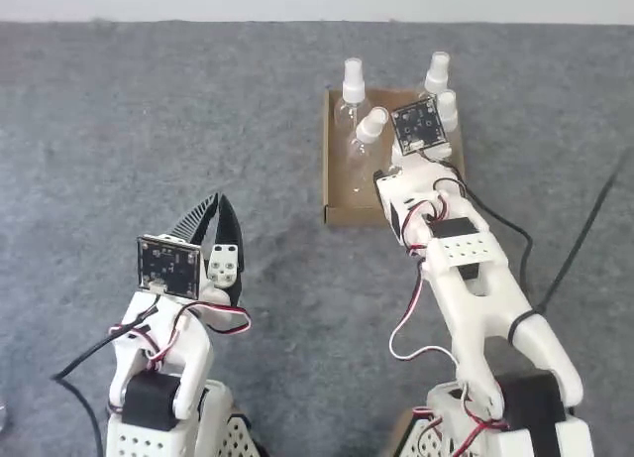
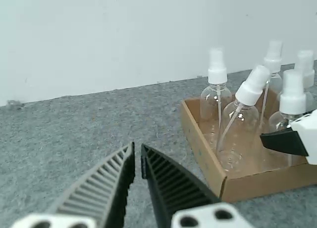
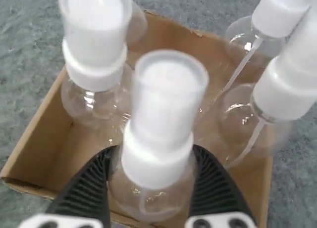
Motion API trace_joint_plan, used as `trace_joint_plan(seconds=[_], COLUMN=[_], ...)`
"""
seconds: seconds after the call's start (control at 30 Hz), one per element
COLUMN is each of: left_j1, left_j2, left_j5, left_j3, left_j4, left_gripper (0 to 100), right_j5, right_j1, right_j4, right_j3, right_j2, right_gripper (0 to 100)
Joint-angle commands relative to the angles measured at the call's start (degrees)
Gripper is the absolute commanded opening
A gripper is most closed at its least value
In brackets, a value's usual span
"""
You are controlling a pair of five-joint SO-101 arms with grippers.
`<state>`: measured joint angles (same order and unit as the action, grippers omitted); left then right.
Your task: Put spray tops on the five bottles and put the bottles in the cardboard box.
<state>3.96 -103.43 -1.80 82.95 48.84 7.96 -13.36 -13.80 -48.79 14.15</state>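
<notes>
A cardboard box (image 1: 328, 165) lies at the far middle of the grey carpet and holds several clear bottles with white spray tops. One bottle (image 1: 354, 85) stands upright at the box's back left, and another (image 1: 369, 130) leans beside it. My right gripper (image 3: 153, 161) is down inside the box, shut on a capped bottle (image 3: 158, 114) near the front wall (image 3: 34, 144). Its fingers (image 3: 86, 188) press both sides of the bottle's body. My left gripper (image 1: 219, 207) hovers over the carpet on the left, shut and empty (image 2: 137, 156).
The box (image 2: 257, 184) sits to the right of my left gripper, with the right gripper's black finger (image 2: 281, 141) showing at its near corner. A pale wall runs behind the carpet. A black cable (image 1: 580, 239) trails at the right.
</notes>
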Motion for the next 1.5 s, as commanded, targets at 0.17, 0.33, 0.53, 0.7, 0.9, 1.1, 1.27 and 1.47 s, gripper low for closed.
trace_joint_plan(seconds=[0.17, 0.33, 0.53, 0.7, 0.9, 1.1, 1.27, 1.47], left_j1=[-0.44, -0.44, -0.44, -0.44, -0.44, -0.44, -0.44, -0.53], left_j2=[-0.44, -0.44, -0.44, -0.44, -0.44, -0.44, -0.44, -0.44], left_j5=[-0.53, -0.53, -0.53, -0.53, -0.44, -0.44, -0.44, -0.44], left_j3=[-0.48, -0.48, -0.48, -0.48, -0.48, -0.48, -0.48, -0.48], left_j4=[-1.67, -1.67, -1.67, -1.67, -1.67, -1.67, -1.67, -1.67], left_gripper=[1, 1, 1, 1, 1, 1, 1, 1], right_j5=[-1.76, -1.41, -1.41, -1.32, -1.32, -1.32, -1.32, -1.67], right_j1=[0.13, -0.31, -0.31, -0.31, -0.31, -0.31, -0.31, -0.31], right_j4=[0.48, -1.45, -1.45, -1.45, -1.45, -1.45, -1.45, -1.54], right_j3=[0.53, 0.53, 0.53, 0.79, 0.79, 0.88, 0.88, 0.88], right_j2=[0.22, 0.22, 0.75, 0.84, 0.92, 0.92, 0.92, 0.92], right_gripper=[10.6, 19.1, 19.1, 19.5, 19.5, 19.5, 19.5, 19.5])
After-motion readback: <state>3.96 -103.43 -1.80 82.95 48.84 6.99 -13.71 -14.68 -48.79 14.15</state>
